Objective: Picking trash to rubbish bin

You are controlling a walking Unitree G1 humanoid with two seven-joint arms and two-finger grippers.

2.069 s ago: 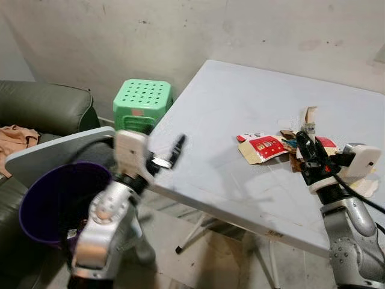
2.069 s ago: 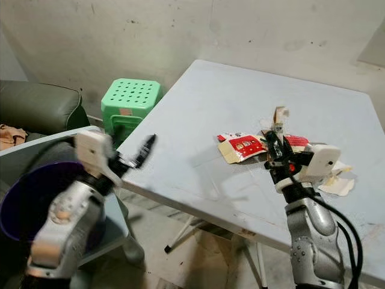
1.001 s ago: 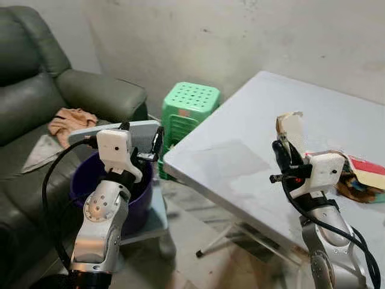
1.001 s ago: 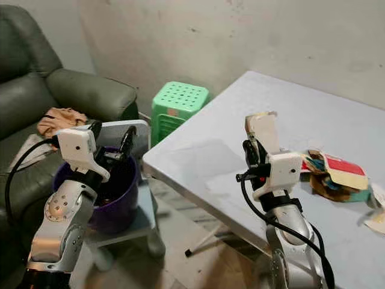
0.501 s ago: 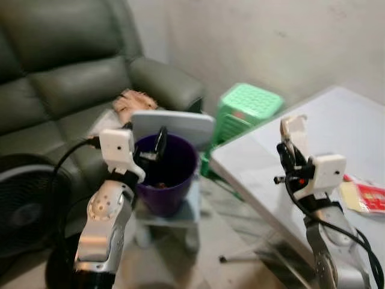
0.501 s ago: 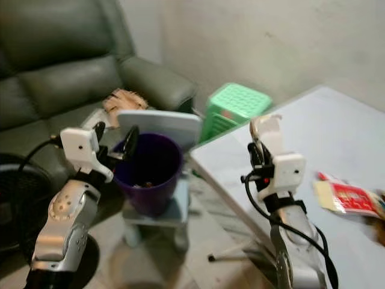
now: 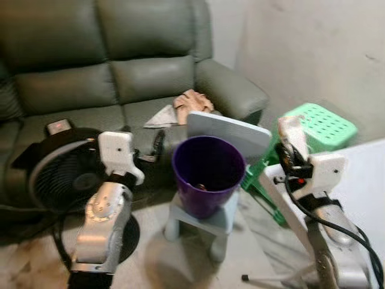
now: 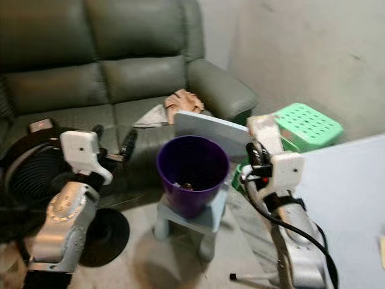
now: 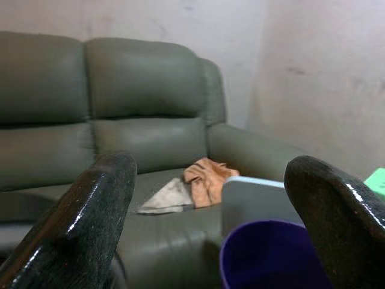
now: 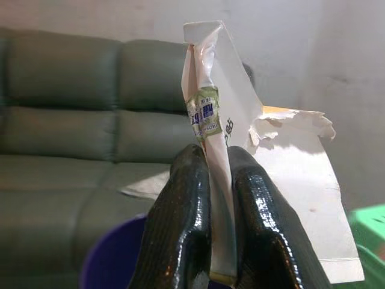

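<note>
At the far left a black round floor fan (image 7: 57,171) stood on the floor in front of the dark green leather sofa (image 7: 108,72), with a crumpled peach cloth (image 7: 192,102) lying on the sofa seat near the armrest. The left gripper (image 7: 157,144) was raised just beside the fan with nothing in it; in the left wrist view its two black fingers (image 9: 102,211) stood wide apart, probably kept ready and out of the way while the other arm carried the load.

In the middle stood the purple plastic rubbish bin (image 7: 208,174) on a small pale blue stool (image 7: 207,220), which lifted its mouth to an easy height for a drop. A grey flat board stood upright behind the rim, the bin's mouth was open, and a few scraps lay at the bottom.

To the right of the bin, the right gripper (image 7: 287,158) was closed tight on a torn white paper wrapper (image 10: 240,156) with a small green label. The wrapper stood upright between the fingers, near the bin's rim but not yet over its mouth, so the drop seemed still to come. Held by its lower edge, the paper should fall free once the fingers part.

Behind the right arm stood a green perforated plastic stool (image 7: 319,123), and the edge of a white table (image 7: 373,180) lay at the far right.
</note>
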